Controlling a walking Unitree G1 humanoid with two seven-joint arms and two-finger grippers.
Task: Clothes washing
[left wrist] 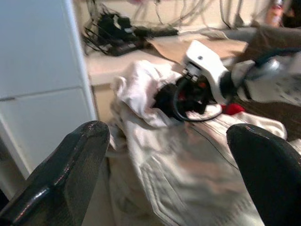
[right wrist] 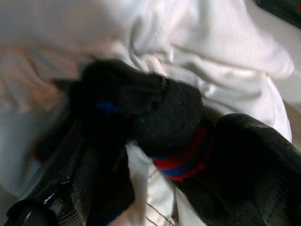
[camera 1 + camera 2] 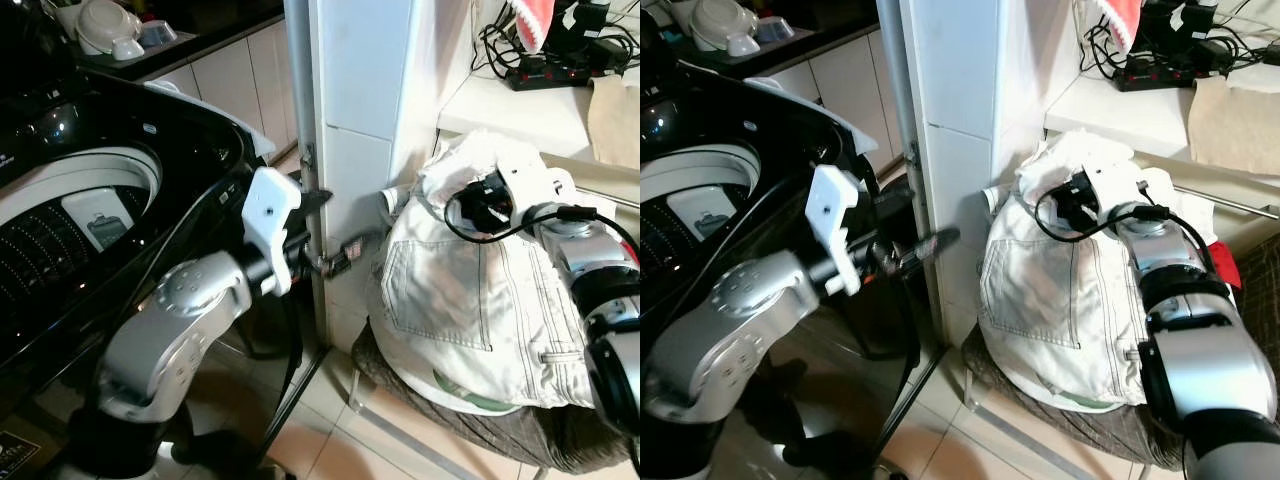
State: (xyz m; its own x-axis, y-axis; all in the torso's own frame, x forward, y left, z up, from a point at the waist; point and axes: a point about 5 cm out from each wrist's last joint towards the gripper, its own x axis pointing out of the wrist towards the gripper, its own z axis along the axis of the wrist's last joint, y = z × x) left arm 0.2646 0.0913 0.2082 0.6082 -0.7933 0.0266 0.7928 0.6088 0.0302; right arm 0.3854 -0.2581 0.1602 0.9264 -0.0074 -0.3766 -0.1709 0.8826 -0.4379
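The top-loading washing machine (image 3: 80, 200) stands open on my left, with its drum showing. To my right a pile of laundry lies on a brown chair (image 3: 480, 430), with white jeans (image 3: 460, 300) on top. My right gripper (image 3: 487, 205) is at the top of the pile, its fingers (image 2: 254, 160) open around a black sock (image 2: 160, 113) with a red and blue band. White cloth lies under the sock. My left gripper (image 3: 328, 232) is held open in the air beside the white pillar, between the machine and the pile, holding nothing.
A white tiled pillar (image 3: 360, 100) stands between the machine and the chair. Behind the pile is a shelf (image 3: 500, 110) with a power strip (image 3: 545, 70) and tangled cables. Crockery (image 3: 110, 30) sits on a dark counter at the far left. Tiled floor lies below.
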